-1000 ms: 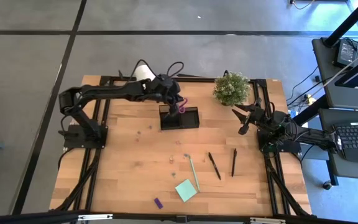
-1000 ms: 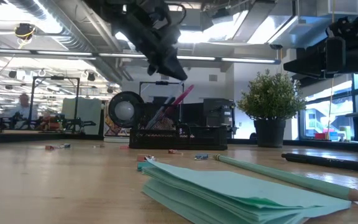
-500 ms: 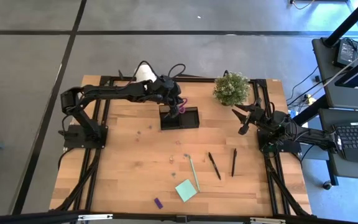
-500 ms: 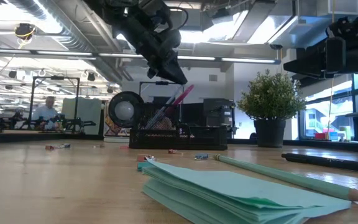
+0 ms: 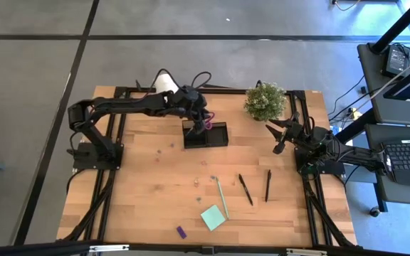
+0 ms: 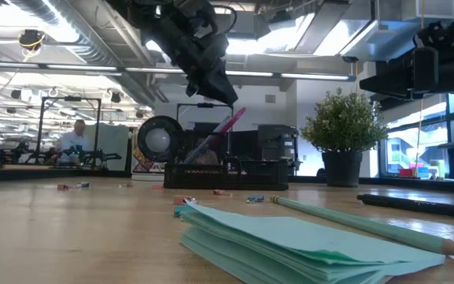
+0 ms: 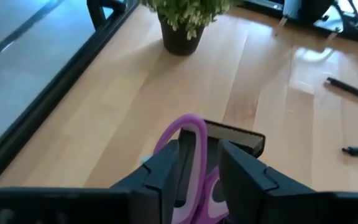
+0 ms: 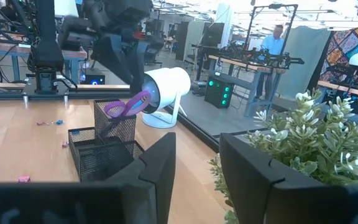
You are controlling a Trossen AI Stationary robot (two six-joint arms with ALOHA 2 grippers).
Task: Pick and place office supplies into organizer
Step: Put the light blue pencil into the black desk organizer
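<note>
High view: the left gripper (image 5: 200,116) hangs over the taller section of the small black mesh organizer tray (image 5: 216,135), which sits at about twelve o'clock from the middle of the wooden table (image 5: 148,185). The purple-handled scissors (image 5: 208,124) stand in that taller section, handles up and leaning, right under the claw. In the left wrist view one purple handle loop (image 7: 188,149) rises in the gap between the two dark fingers (image 7: 247,180), which stand parted on either side of it; whether they touch it I cannot tell.

The white cylinder roll (image 5: 164,82) lies just beyond the left arm at eleven o'clock, and the small green potted plant (image 5: 265,101) stands at one o'clock, near the organizer's right end.

The right gripper (image 5: 277,136) waits at about two o'clock, beside the plant, apart from every supply, its fingers (image 8: 160,165) parted and empty.

Toward five o'clock lie two black pens (image 5: 245,189) and (image 5: 267,185), with a pale green pencil (image 5: 221,198) just to their left. The mint-green square sticky pad (image 5: 213,217) lies at six o'clock, the tiny purple piece (image 5: 181,232) near it toward the table's front edge. Small scraps dot the table's middle.
</note>
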